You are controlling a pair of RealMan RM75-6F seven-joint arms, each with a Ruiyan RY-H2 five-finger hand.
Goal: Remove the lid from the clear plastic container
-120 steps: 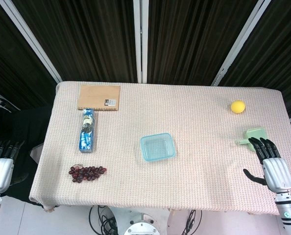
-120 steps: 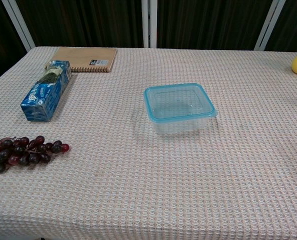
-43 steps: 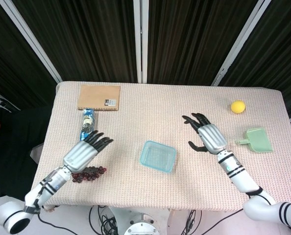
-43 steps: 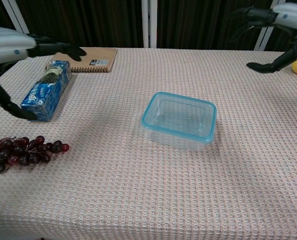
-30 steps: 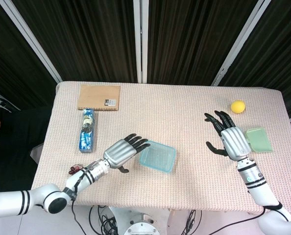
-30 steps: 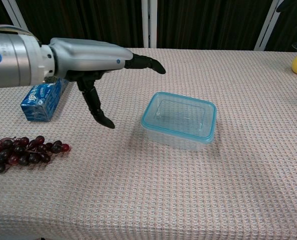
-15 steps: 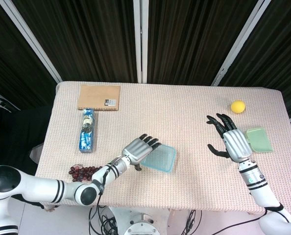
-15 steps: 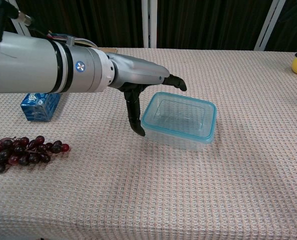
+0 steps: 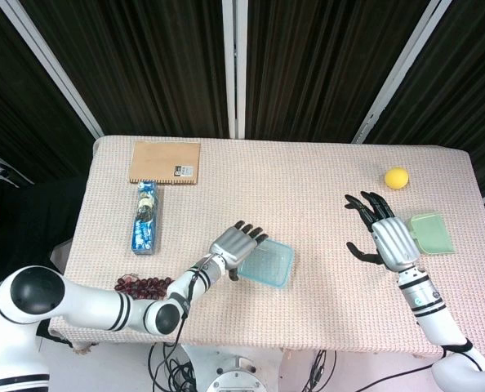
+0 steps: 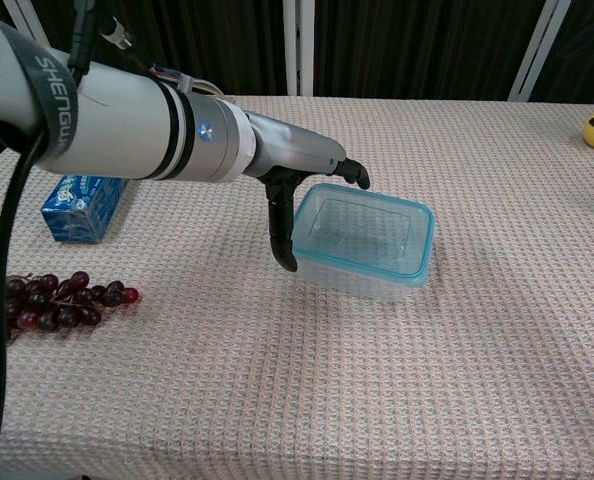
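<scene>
The left arm reaches in low from the near-left corner, forearm stretched toward the middle; its robot hand (image 9: 238,243) is spread, fingers (image 10: 355,172) extended forward and thumb (image 10: 281,235) hanging down, nothing grasped; the right arm rises from the near-right edge, its robot hand (image 9: 391,240) held aloft, back facing up, dark fingers (image 9: 365,205) fanned apart and holding nothing.

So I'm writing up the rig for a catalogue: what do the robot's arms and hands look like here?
Both arms are glossy white-grey tubes with black bands at the joints. The left arm carries grey lettering on a dark band, a small round blue mark near the wrist, and a black cable looping beside it. The left hand and right hand have ribbed silver backs and black fingers.
</scene>
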